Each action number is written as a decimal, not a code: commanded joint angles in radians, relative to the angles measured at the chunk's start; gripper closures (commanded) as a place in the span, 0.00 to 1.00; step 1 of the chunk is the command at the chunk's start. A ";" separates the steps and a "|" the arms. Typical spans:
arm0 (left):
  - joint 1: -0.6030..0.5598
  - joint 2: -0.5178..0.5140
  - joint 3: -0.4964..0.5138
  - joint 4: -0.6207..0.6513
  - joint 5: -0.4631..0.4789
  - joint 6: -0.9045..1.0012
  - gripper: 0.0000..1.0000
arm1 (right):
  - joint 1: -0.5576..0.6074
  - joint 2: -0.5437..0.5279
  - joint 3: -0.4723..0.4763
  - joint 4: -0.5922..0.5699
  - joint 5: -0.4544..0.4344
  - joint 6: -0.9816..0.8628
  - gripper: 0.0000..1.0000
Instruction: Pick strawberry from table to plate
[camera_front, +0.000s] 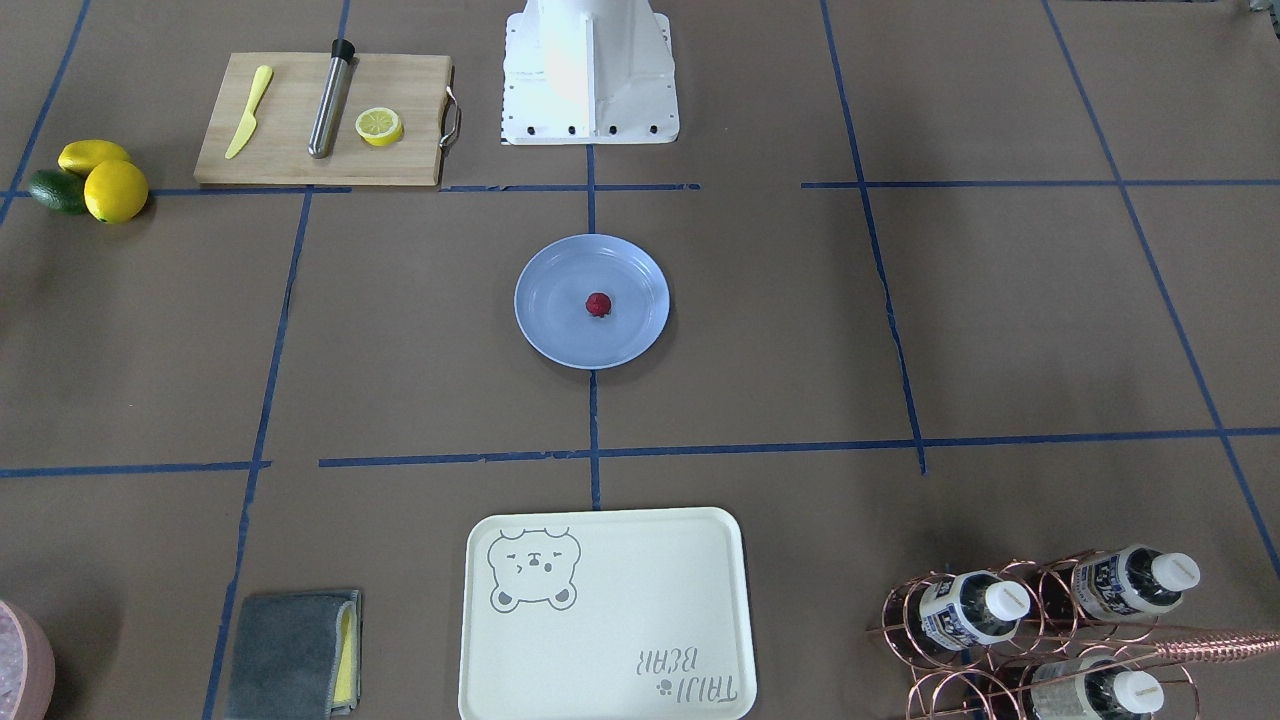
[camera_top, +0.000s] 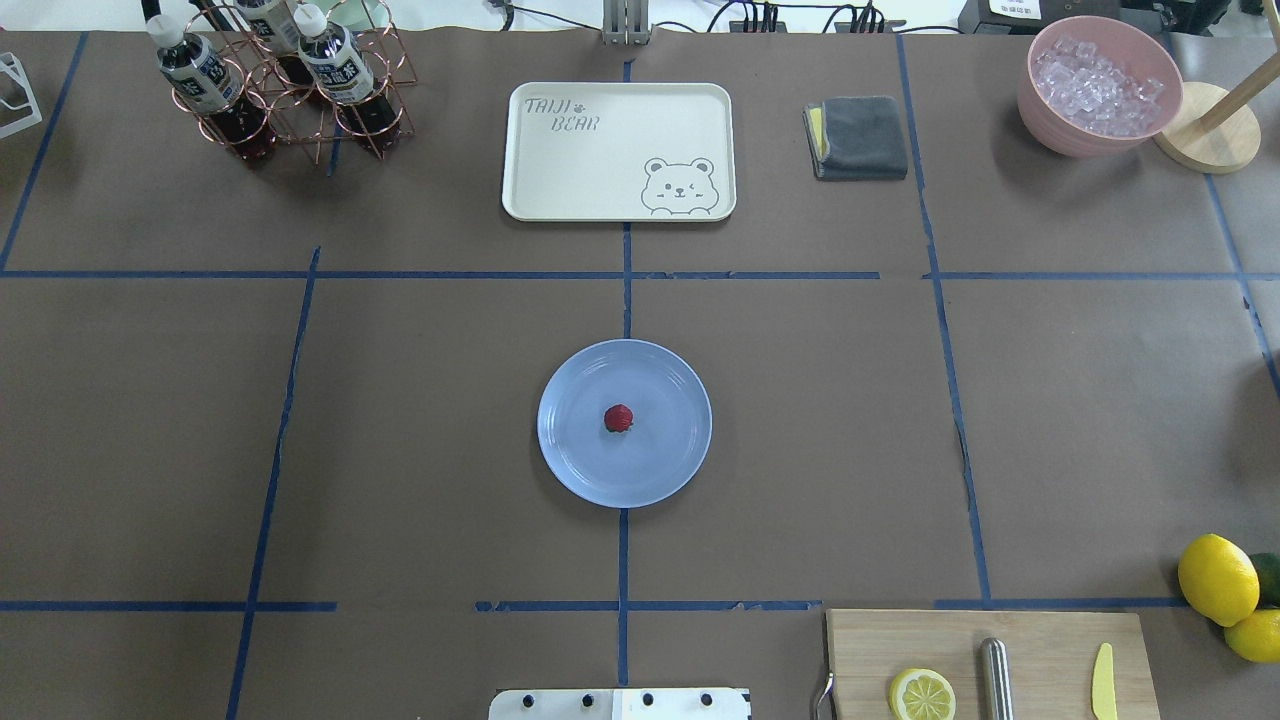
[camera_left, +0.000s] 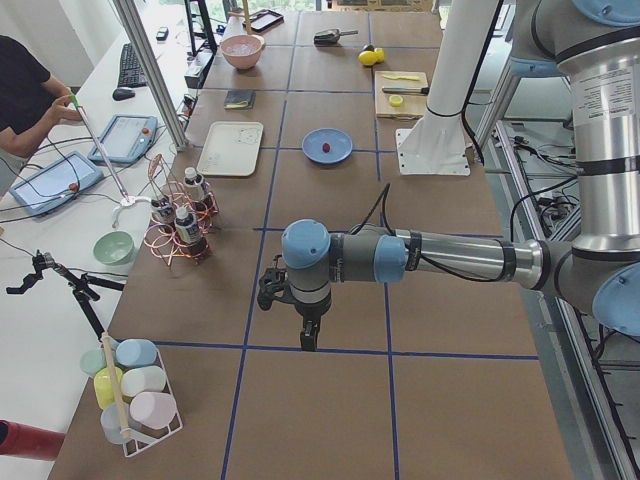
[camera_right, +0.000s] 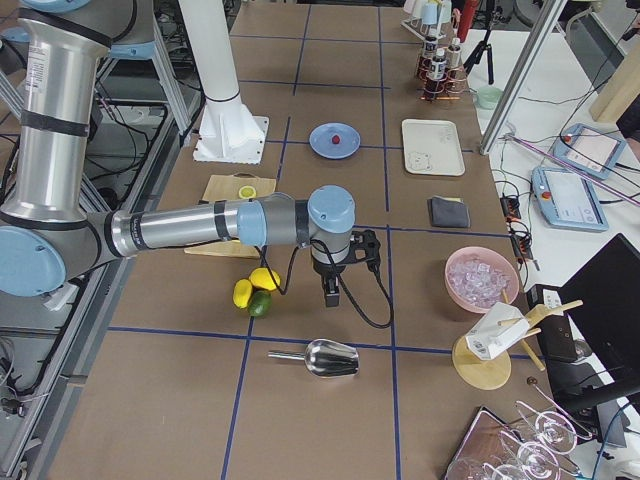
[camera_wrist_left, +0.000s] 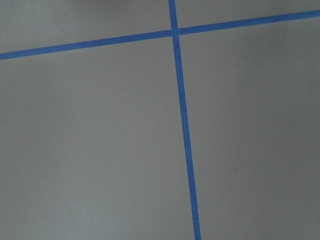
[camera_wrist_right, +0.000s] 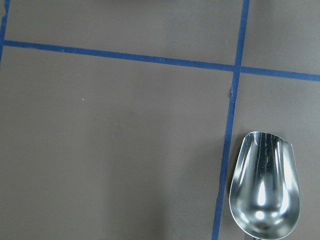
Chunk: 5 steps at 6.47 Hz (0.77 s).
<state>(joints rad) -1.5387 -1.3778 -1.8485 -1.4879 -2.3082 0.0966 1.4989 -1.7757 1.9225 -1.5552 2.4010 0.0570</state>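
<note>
Overhead exterior view: the strawberry (camera_top: 618, 418), small and dark red, lies near the centre of the pale blue plate (camera_top: 570, 470), which sits mid-table (camera_top: 400, 450), well apart from both arms. Judged from this, the placing looks done, so the step in hand is only to finish cleanly. Keep both arms away from the plate, do not reach in again, and check in both central views that the berry rests inside the rim.

In the side views, the left gripper (camera_left: 308, 335) hangs pointing down over bare table near the robot's left end. The right gripper (camera_right: 331, 290) hangs likewise near the right end, close to a metal scoop (camera_wrist_right: 265, 187).

Neither gripper appears in the overhead or front-facing views. The wrist cameras show no fingers, only brown table, blue tape (camera_wrist_left: 182, 125) and the scoop. You cannot tell from these pictures whether either gripper is spread or closed, though neither seems to be carrying anything. The berry is too small to tell which way it lies.
</note>
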 joint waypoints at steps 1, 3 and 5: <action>0.000 -0.001 -0.001 -0.002 0.000 0.000 0.00 | 0.000 -0.007 -0.037 0.098 -0.003 0.027 0.00; 0.000 -0.001 0.002 -0.005 -0.002 0.000 0.00 | -0.002 -0.019 -0.036 0.101 -0.002 0.023 0.00; 0.000 -0.004 0.000 -0.005 -0.002 -0.005 0.00 | -0.006 -0.019 -0.033 0.099 0.000 0.024 0.00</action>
<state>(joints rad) -1.5386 -1.3806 -1.8484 -1.4923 -2.3100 0.0933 1.4946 -1.7943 1.8874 -1.4558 2.3995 0.0811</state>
